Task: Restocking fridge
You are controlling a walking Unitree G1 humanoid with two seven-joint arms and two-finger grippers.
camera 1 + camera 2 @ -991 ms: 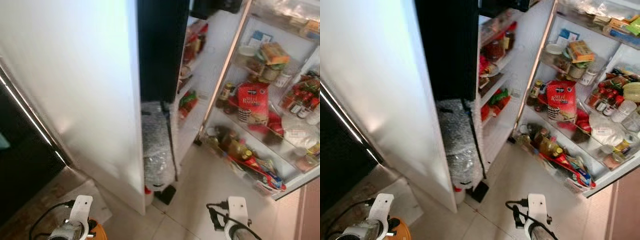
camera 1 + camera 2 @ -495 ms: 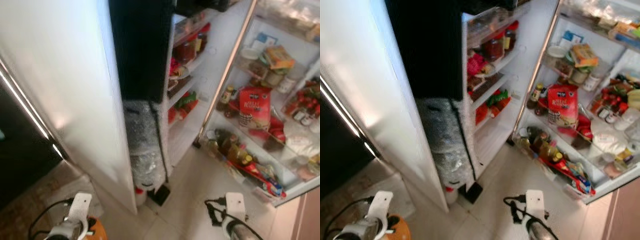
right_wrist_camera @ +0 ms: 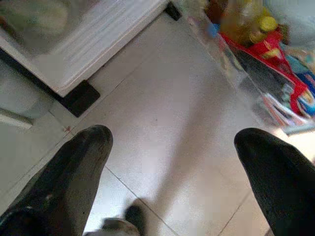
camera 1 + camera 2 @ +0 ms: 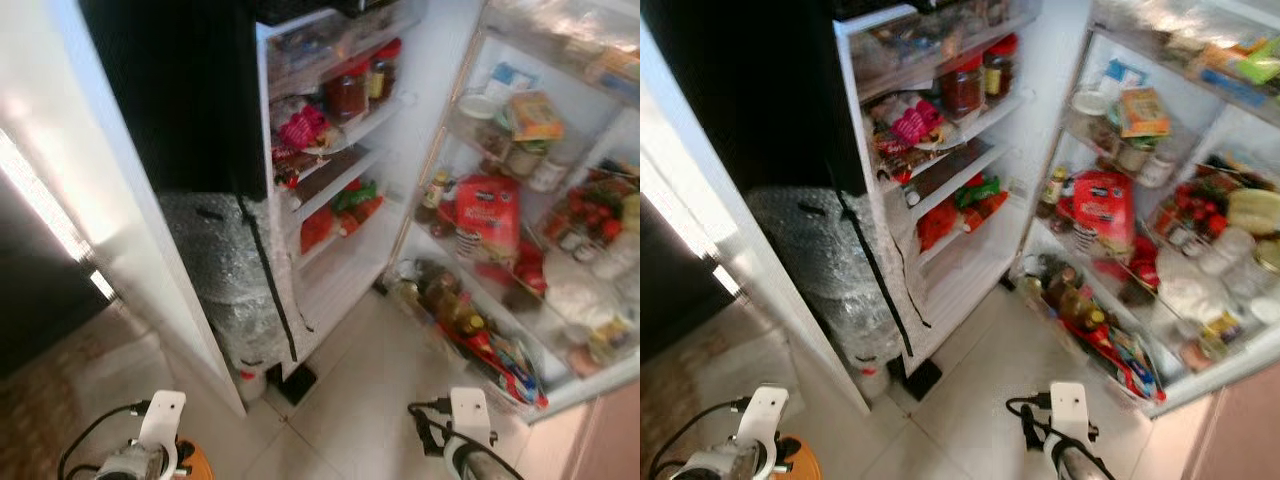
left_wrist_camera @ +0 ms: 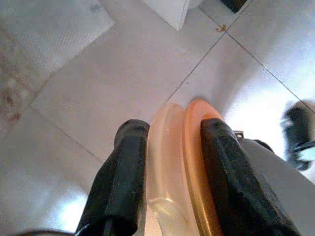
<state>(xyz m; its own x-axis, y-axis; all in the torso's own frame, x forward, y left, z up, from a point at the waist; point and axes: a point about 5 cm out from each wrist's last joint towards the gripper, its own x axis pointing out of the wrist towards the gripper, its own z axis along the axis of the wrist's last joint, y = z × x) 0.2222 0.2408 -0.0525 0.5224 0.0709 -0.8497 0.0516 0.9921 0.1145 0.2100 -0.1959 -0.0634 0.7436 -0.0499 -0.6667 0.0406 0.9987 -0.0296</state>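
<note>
The fridge stands open ahead of me, its white inner shelves (image 4: 340, 170) holding jars, packets and red and green packs. Its open door (image 4: 520, 230) on the right is crowded with bottles, jars and a red bag (image 4: 487, 212). My left gripper (image 5: 174, 132) hangs low over the tiled floor, shut on a round orange and translucent container (image 5: 189, 162); its orange edge shows at the bottom left (image 4: 187, 462). My right gripper (image 3: 172, 142) is open above the floor near the door's lowest rack, with nothing between its fingers (image 3: 83, 157).
A bubble-wrapped bundle (image 4: 225, 280) leans against the fridge's lower left, beside a white side panel (image 4: 120, 240). A dark block (image 4: 297, 383) lies on the floor at the fridge base. Pale floor tiles (image 4: 370, 400) stretch between me and the fridge.
The whole picture has shifted, so the camera has moved: the fridge's inner shelves now show much more. Both arms stay low as before, the left still holding the orange container.
</note>
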